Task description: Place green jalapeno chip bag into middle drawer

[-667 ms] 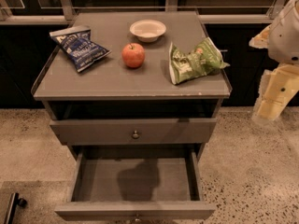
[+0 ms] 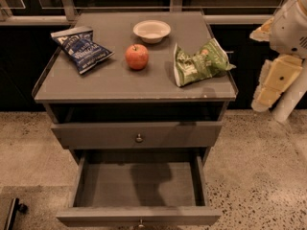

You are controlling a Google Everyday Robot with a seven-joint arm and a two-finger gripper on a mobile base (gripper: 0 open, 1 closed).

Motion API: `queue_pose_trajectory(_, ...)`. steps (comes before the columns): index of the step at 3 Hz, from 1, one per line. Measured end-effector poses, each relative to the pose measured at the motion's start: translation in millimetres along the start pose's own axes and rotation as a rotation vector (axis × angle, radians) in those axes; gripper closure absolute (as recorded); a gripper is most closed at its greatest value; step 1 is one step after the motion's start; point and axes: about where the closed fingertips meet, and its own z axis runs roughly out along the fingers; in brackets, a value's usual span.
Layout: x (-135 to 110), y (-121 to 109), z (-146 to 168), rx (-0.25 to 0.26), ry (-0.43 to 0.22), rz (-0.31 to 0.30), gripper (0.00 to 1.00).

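Observation:
The green jalapeno chip bag [image 2: 199, 61] lies on the right side of the grey cabinet top [image 2: 115, 83], near its right edge. The middle drawer [image 2: 139, 183] is pulled out below, showing a flat grey floor with nothing in it. My gripper [image 2: 274, 87] hangs in the air to the right of the cabinet, beyond the bag and higher than the top. It holds nothing and does not touch the bag.
A dark blue chip bag [image 2: 81, 48], a red apple [image 2: 137, 56] and a white bowl [image 2: 151, 30] also sit on the top. A closed drawer with a round knob [image 2: 139, 138] is above the open one. Speckled floor surrounds the cabinet.
My gripper has shifted slightly beside the cabinet. The bag, the other objects and the drawers have not moved.

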Motion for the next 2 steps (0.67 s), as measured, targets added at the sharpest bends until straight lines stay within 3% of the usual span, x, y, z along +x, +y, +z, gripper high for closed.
queue_pose_trajectory(2,-17.2,-55.8,29.7,0.023,-0.11,0.004,0.0)
